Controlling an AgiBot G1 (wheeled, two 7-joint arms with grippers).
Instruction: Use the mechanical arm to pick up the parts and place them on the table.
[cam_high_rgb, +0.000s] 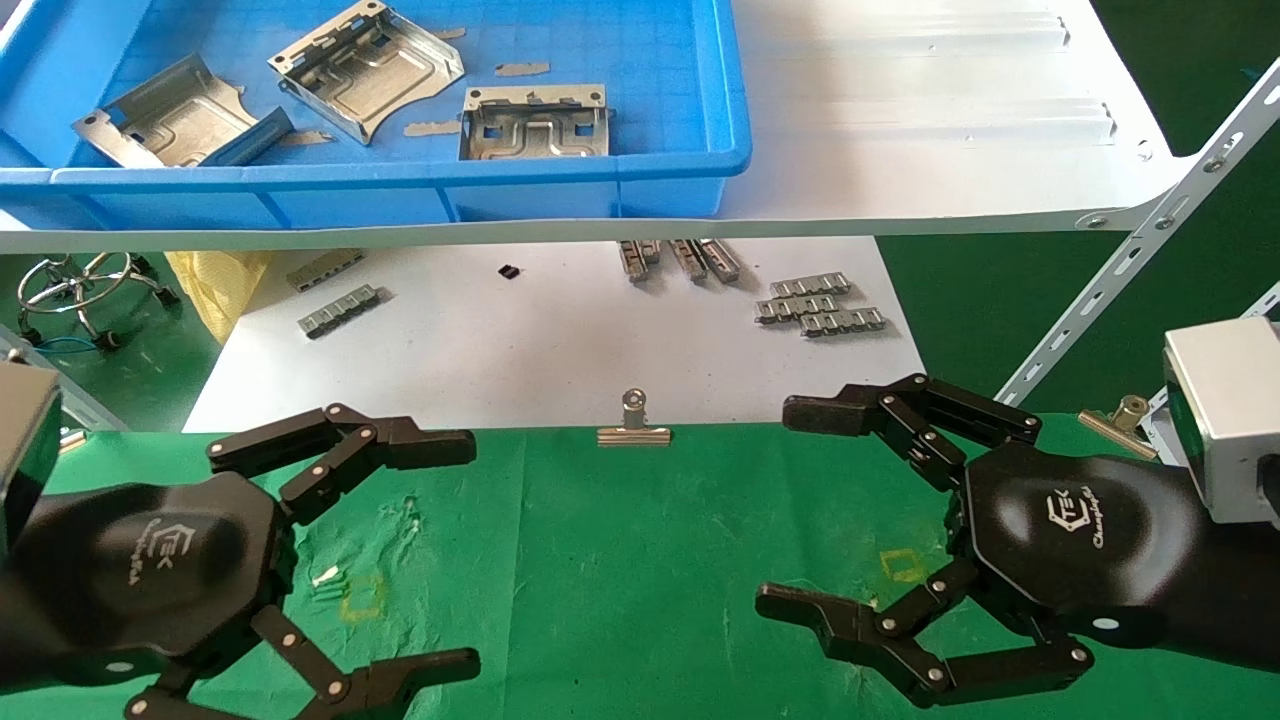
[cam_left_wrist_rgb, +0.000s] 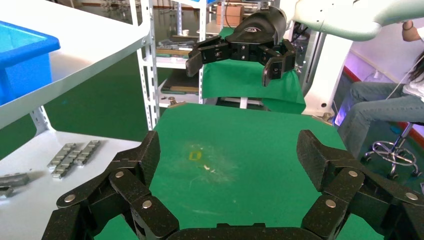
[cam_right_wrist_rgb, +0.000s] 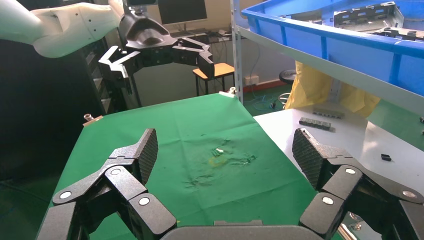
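Three silvery sheet-metal parts (cam_high_rgb: 165, 125) (cam_high_rgb: 368, 65) (cam_high_rgb: 535, 125) lie in a blue bin (cam_high_rgb: 400, 185) on the white shelf, beyond both hands. My left gripper (cam_high_rgb: 470, 555) hovers open and empty over the left side of the green table (cam_high_rgb: 640, 560). In the left wrist view its fingers (cam_left_wrist_rgb: 145, 155) are spread wide over bare cloth. My right gripper (cam_high_rgb: 780, 505) hovers open and empty over the table's right side; in the right wrist view its fingers (cam_right_wrist_rgb: 310, 155) are spread too. The bin with parts also shows in the right wrist view (cam_right_wrist_rgb: 325, 40).
The white shelf board (cam_high_rgb: 930, 120) overhangs a white sheet (cam_high_rgb: 560, 340) bearing small grey ridged strips (cam_high_rgb: 815, 305). A binder clip (cam_high_rgb: 634, 425) sits on the table's far edge. A slanted shelf brace (cam_high_rgb: 1130, 260) stands at the right. Yellow square marks (cam_high_rgb: 362, 597) (cam_high_rgb: 903, 565) are on the cloth.
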